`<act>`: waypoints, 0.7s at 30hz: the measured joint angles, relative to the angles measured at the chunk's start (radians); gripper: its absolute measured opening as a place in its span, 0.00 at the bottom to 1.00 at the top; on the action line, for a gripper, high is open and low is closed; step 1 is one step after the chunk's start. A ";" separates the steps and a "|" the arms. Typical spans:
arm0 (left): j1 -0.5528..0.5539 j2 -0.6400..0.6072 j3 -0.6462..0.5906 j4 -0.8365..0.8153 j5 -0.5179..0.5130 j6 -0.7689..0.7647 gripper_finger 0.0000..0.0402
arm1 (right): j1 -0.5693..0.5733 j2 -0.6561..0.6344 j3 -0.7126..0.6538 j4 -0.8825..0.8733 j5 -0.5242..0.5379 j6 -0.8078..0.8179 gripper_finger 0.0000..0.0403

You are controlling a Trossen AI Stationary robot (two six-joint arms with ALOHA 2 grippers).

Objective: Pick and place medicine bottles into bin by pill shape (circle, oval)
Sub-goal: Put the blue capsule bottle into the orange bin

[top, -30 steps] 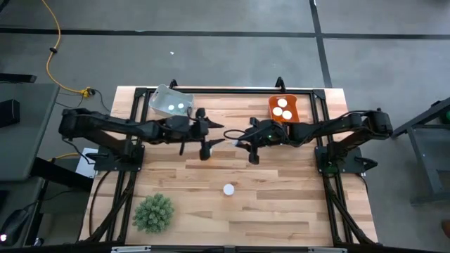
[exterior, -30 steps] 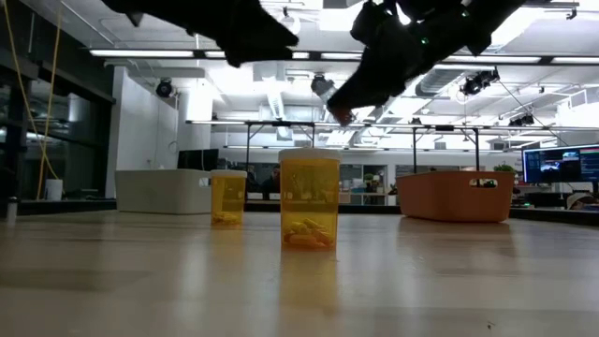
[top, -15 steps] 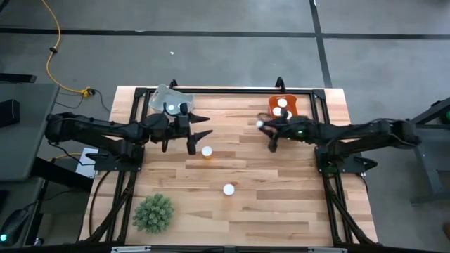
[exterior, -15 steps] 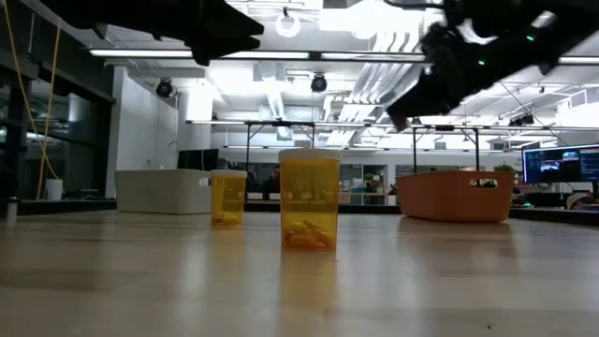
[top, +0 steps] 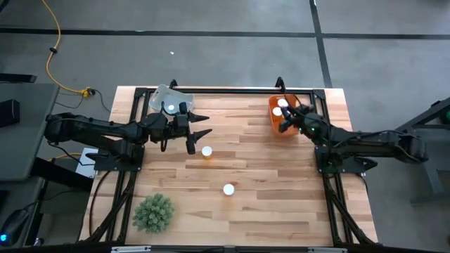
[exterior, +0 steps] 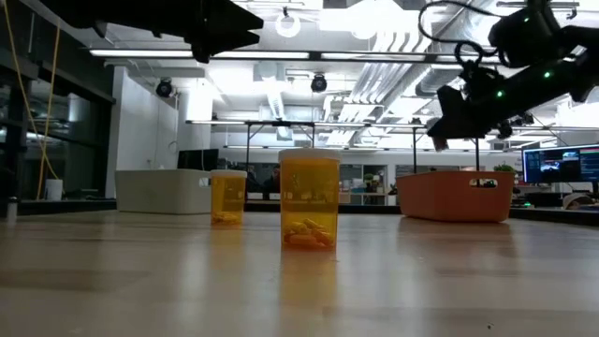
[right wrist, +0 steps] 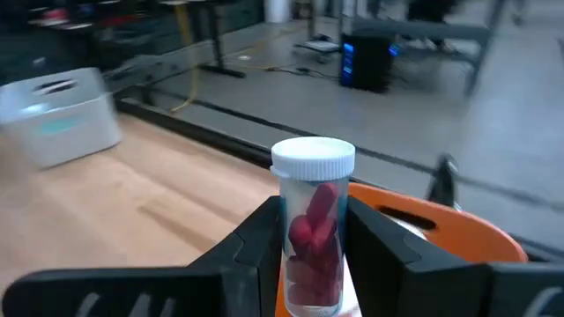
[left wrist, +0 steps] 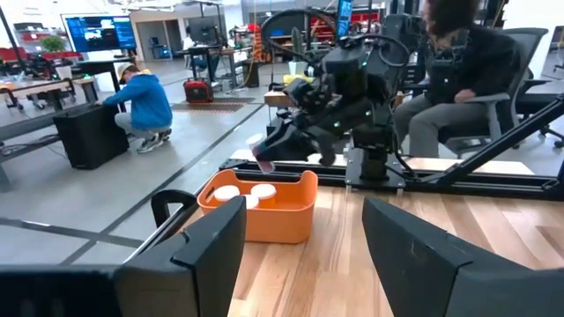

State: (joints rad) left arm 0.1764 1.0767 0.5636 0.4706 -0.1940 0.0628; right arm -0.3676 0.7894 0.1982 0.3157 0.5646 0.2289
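Two medicine bottles with white caps stand on their bases on the table, one near the middle [top: 207, 151] [exterior: 227, 198] and one nearer the front [top: 228, 189] [exterior: 309, 201]. My right gripper [top: 284, 121] [right wrist: 313, 224] is shut on a third medicine bottle [right wrist: 312, 167], which is clear with red pills. It holds this bottle above the orange bin [top: 275, 121] [right wrist: 445, 231] at the far right. My left gripper [top: 200, 128] [left wrist: 304, 255] hovers open and level, above and left of the middle bottle, with nothing between its fingers. My right gripper pinches the bottle's body [right wrist: 295, 231] below the white cap between its two fingers. The fingers come nearly level from the table's near right. The bottle is lifted clear over the orange bin's near rim [left wrist: 263, 157].
A white bin [top: 169, 102] [exterior: 159, 190] with bottles in it stands at the far left. The orange bin holds white-capped bottles [left wrist: 238, 194]. A green spiky plant ball [top: 153, 212] sits at the near left. People sit and crouch in the room beyond the table.
My right gripper has carried the red-pill bottle from the table's middle toward the far right edge, to a spot over the orange bin, and its wrist has rolled. My left gripper has drawn back toward the left edge, uncovering the middle bottle, then kept still.
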 joint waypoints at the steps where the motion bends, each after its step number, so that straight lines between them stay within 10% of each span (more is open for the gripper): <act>1: 0.000 0.000 0.000 0.000 0.000 0.000 0.54 | -0.015 0.011 0.000 -0.001 0.005 0.029 0.23; 21: 0.000 0.000 0.000 -0.002 0.000 0.000 0.54 | -0.202 0.261 0.000 -0.033 0.139 0.182 0.23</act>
State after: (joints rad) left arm 0.1764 1.0767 0.5636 0.4686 -0.1940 0.0631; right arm -0.5698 1.0507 0.1982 0.2823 0.7034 0.4108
